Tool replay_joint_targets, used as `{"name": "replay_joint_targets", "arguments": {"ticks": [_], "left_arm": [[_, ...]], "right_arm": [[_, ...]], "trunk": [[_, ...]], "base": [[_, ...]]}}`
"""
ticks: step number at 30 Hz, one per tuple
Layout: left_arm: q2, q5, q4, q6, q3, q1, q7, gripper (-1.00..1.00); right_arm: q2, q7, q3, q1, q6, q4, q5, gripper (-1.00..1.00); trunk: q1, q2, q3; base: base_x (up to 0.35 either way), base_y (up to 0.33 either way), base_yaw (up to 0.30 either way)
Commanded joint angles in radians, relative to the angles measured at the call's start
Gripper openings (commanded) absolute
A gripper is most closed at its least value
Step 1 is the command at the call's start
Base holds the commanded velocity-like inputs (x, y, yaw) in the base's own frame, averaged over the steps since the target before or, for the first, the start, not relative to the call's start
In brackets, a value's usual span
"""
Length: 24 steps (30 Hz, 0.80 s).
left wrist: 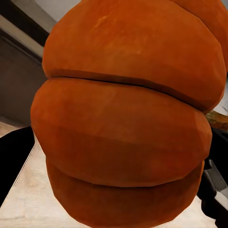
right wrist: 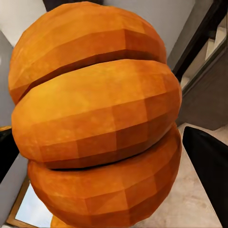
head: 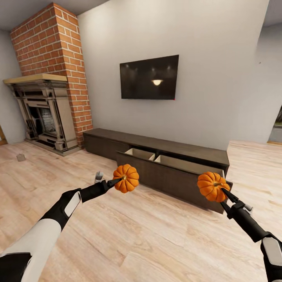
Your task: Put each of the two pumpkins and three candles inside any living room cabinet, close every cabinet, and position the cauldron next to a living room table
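Left pumpkin [head: 126, 178]: I hold it in the left gripper [head: 117, 180], pinched at the stem, above the floor [head: 129, 235].
Right pumpkin [head: 212, 186]: the right gripper [head: 223, 190] pinches it, before the open drawer [head: 172, 172].
Cabinet [head: 196, 150]: long, against the wall, under the television [head: 149, 77].
Around: brick fireplace [head: 43, 113] far at the left; a small grey thing [head: 20, 157] on the floor near it.

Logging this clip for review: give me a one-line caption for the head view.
Each gripper, left and right, holds a ribbed orange pumpkin before the long dark brown wooden cabinet's open drawer.
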Motion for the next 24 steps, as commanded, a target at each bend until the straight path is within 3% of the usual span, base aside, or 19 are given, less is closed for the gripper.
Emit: {"name": "replay_joint_targets", "arguments": {"ticks": [1, 14, 24], "left_arm": [[0.0, 0.008, 0.0, 0.009, 0.003, -0.001, 0.001, -1.0], [0.0, 0.008, 0.0, 0.008, 0.003, -0.001, 0.003, -1.0], [0.004, 0.009, -0.001, 0.019, 0.003, -0.001, -0.007, -1.0]], "right_arm": [[0.0, 0.002, -0.006, -0.001, 0.013, 0.0, -0.009, -1.0], [-0.002, 0.002, -0.023, -0.001, 0.023, 0.0, -0.009, -1.0], [-0.009, -0.003, -0.025, -0.001, 0.025, 0.0, -0.009, -1.0]], "trunk": [[0.0, -0.001, -0.001], [0.0, -0.001, -0.008], [0.0, -0.001, -0.016]], "base": [[0.308, 0.0, 0.0], [0.301, 0.0, 0.0], [0.065, 0.0, 0.063]]}}
